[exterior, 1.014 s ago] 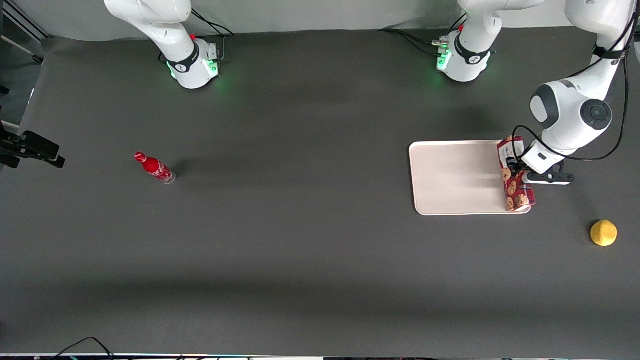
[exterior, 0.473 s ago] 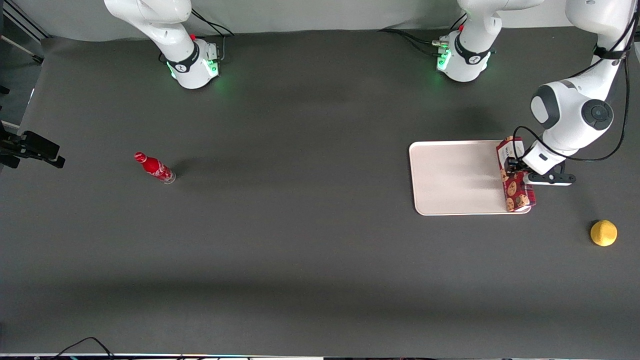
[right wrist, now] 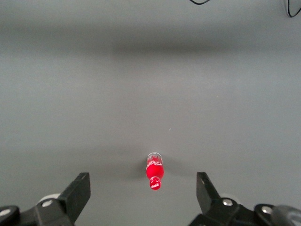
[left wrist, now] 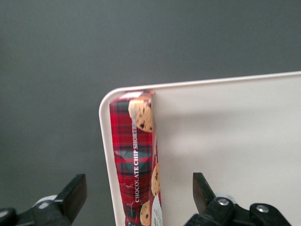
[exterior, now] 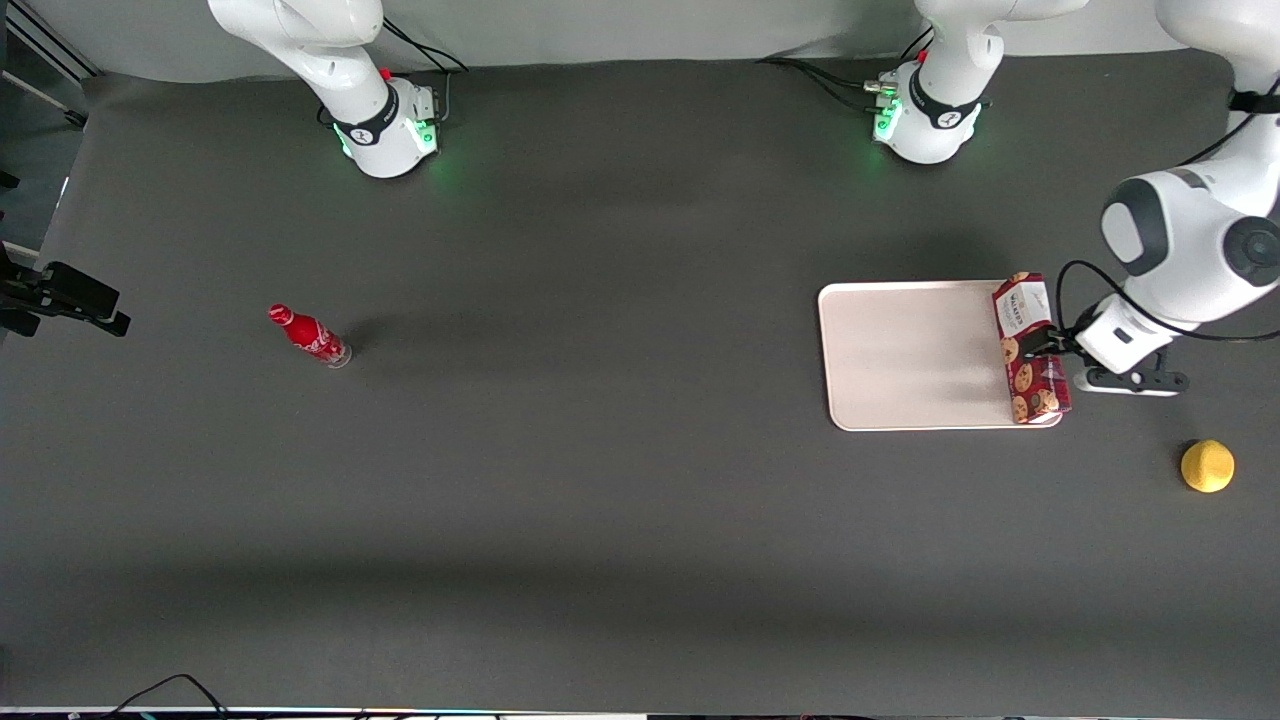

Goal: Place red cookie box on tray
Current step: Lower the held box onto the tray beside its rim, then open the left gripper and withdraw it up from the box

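The fingers (left wrist: 75, 195) of the left gripper (left wrist: 138, 194) are held apart, clear of the red cookie box (left wrist: 135, 157), which lies along the tray (exterior: 905, 350) edge on the worktop (exterior: 600, 500), judged light, stiff, best taken across its narrow width.

A glossy printed cardboard finish is being shown by the red cookie box (left wrist: 136, 160), smooth matt plastic by the tray (left wrist: 225, 136), and matt black plastic by the gripper (left wrist: 138, 195), above the dull, cloth-like table (exterior: 600, 500).
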Motion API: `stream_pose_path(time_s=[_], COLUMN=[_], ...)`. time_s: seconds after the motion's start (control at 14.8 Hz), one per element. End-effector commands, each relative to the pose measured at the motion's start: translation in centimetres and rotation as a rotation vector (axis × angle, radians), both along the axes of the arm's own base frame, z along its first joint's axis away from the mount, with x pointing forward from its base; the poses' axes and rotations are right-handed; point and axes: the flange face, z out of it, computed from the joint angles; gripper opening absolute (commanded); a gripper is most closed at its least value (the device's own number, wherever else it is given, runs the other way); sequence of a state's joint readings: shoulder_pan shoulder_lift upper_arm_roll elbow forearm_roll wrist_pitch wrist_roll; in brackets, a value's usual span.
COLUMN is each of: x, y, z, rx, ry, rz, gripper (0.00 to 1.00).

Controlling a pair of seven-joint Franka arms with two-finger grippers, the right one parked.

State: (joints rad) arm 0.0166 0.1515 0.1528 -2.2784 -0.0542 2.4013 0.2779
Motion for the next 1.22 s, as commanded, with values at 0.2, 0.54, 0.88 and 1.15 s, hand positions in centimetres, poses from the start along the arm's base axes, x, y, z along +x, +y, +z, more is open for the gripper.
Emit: stream_pose_path(time_s=[0.2, 0.54, 0.88, 1.15], x=[6.2, 7.9, 7.4, 5.0], y=[-0.8, -4.6, -8.2, -9.9], z=[11.7, 20.1, 29.2, 33.1], rx=[-0.023, -0.030, -0.024, 0.011], ry=[-0.011, 0.029, -0.033, -0.067], rz=[-0.011, 0.021, -0.033, -0.059], gripper=[1.00, 1.00, 1.00, 1.00])
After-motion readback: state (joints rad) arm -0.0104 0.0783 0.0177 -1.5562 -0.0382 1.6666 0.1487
